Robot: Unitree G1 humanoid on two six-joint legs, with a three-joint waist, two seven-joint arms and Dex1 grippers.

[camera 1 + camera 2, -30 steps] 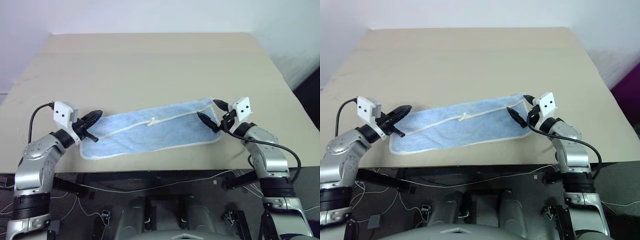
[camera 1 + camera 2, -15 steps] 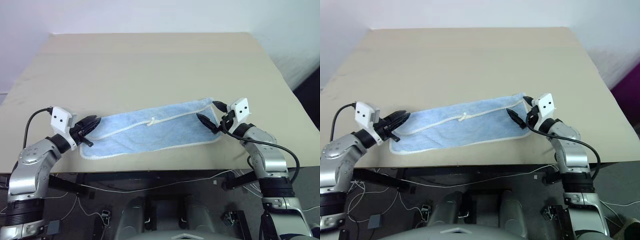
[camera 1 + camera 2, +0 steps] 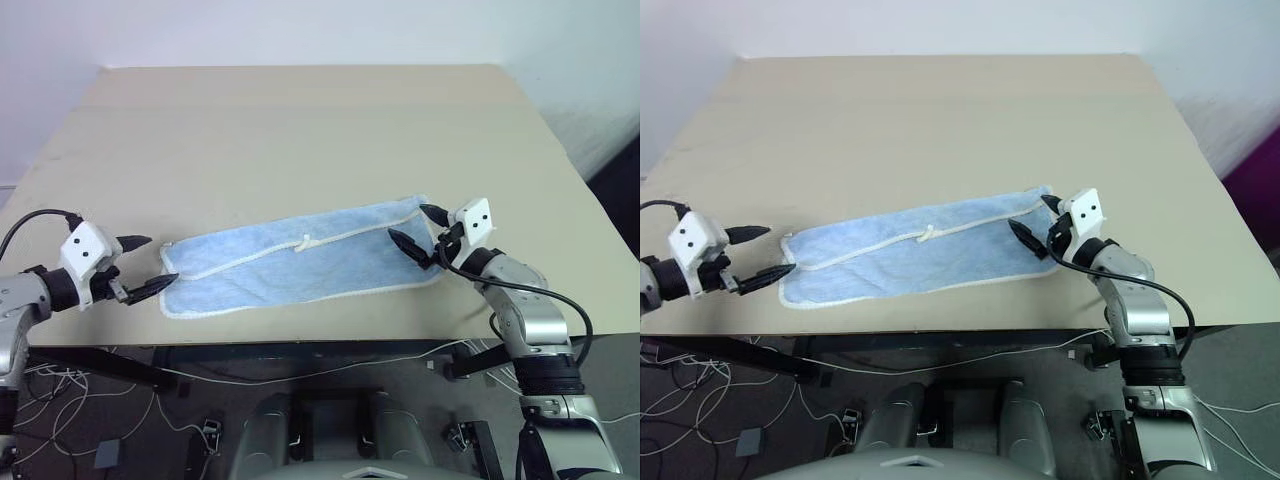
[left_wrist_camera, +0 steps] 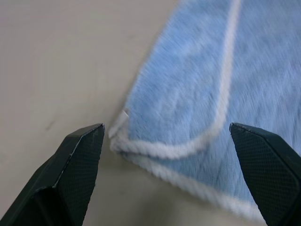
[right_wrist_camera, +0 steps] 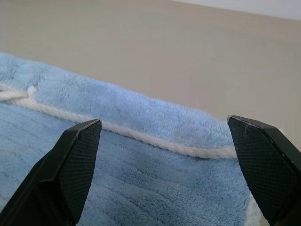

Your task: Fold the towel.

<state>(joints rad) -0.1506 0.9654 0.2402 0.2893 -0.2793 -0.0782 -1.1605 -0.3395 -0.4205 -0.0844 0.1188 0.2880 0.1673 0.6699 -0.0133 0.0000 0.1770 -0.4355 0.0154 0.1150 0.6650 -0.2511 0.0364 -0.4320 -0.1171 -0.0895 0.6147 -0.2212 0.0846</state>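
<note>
The towel (image 3: 300, 262) lies flat on the desk (image 3: 300, 130), folded into one long light blue strip near the desk's front edge, its left end nearer that edge than its right end, so it runs at a slant. A white stitched edging line runs along its length on top, with a small white loop tag (image 3: 305, 243) about midway.

Left of the towel, the left tool (image 3: 142, 266) hangs just off the towel's left end, released, its two black fingers spread wide and holding nothing. In the left wrist view the towel's rounded, layered corner (image 4: 123, 141) sits between the spread fingertips (image 4: 87, 143), apart from both. The desk's left edge lies well out from that end of the towel, leaving bare surface between.

Behind the towel, the desk is bare all the way to its far edge, which gives the widest open stretch. In front of the towel only a narrow band of desk remains before the front edge.

At the towel's right end, the right tool (image 3: 415, 227) is also released, fingers spread, poised over the end of the cloth without gripping it. Right of the towel, some bare desk runs to the right edge.

Count: one towel, one loop tag, two tools, one desk.
</note>
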